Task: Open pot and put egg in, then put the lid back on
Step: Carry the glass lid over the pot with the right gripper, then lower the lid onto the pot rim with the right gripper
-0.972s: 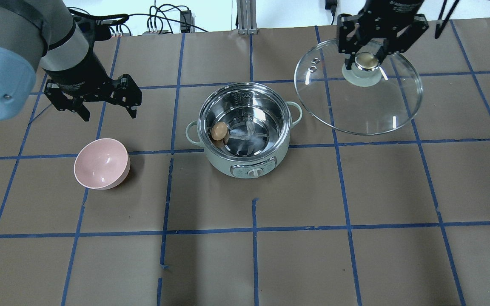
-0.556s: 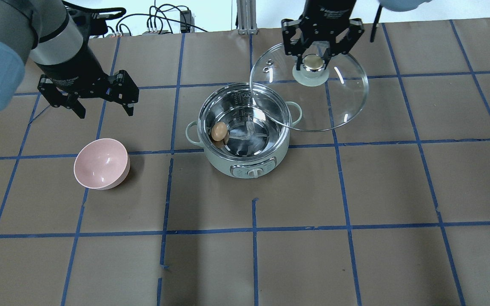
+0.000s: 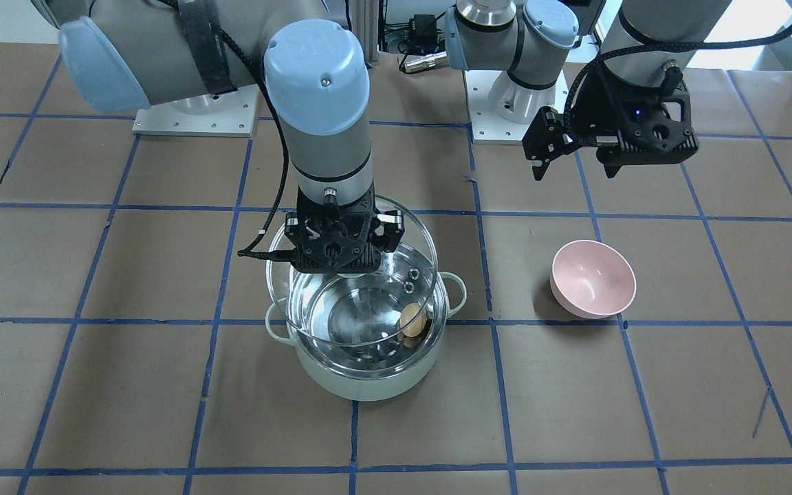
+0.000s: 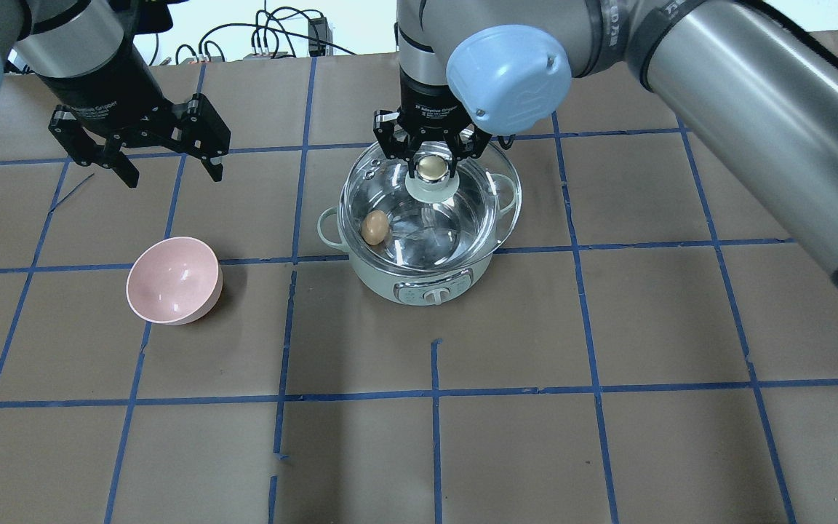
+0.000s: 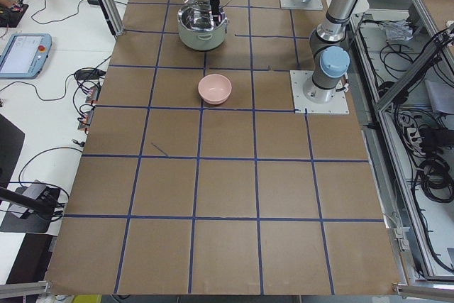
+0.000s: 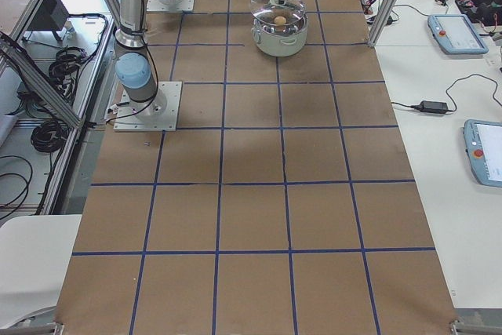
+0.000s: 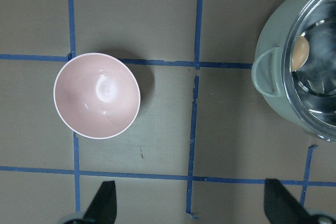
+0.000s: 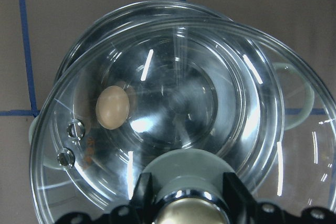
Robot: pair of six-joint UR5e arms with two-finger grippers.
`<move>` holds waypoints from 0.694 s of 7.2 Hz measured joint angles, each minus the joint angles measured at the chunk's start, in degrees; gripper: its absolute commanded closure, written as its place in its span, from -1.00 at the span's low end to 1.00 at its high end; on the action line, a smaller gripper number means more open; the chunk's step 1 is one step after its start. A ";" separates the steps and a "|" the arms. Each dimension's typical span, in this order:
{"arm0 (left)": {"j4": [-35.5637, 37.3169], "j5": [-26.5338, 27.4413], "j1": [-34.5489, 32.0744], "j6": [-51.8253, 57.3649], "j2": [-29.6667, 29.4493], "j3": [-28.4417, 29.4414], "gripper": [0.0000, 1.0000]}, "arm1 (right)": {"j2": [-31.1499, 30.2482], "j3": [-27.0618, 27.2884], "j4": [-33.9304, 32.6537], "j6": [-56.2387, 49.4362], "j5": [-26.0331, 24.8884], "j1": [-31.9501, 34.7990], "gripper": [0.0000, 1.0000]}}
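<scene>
Hanging over the pot (image 4: 384, 281), the right tool (image 4: 431, 163) has its two fingers clamped on the cream-gold knob (image 4: 431, 167) of the glass lid (image 4: 479, 212) and carries the lid by that alone. The lid covers most of the pot's mouth but is not lined up with it. From the camera across the table its steel rim sits higher than the pot's rim and is shifted toward the robot's side. From the right wrist the two rims show as offset circles. Whether any edge of the lid touches the pot, I cannot tell.

The egg (image 4: 374, 227) lies inside the pot, down on the shiny steel floor against the wall on the robot's left side, and it is plainly visible through the glass. The lid's two small vent rings (image 8: 76, 128) hang above that same side, just beside the egg as the right wrist sees it.

The pot stands upright on the brown table (image 4: 608, 327), its dial (image 4: 433, 295) facing the robot.

Off to the left, the left tool (image 4: 174, 175) hangs in the air with its fingers spread wide and nothing between them — well apart from the pot. Below and a little nearer the robot, a pink bowl (image 4: 172, 281) rests on the table, near the pot's left side but clear of it.
</scene>
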 measured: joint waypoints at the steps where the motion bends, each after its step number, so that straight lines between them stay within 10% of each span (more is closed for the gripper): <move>1: -0.02 0.01 -0.01 0.04 0.03 0.06 -1.00 | 1.10 0.48 -2.41 0.51 -0.08 0.17 0.52; 5: 0.35 0.06 0.14 0.05 0.10 -0.79 -1.00 | 3.11 0.90 -5.59 1.11 -0.99 0.84 0.52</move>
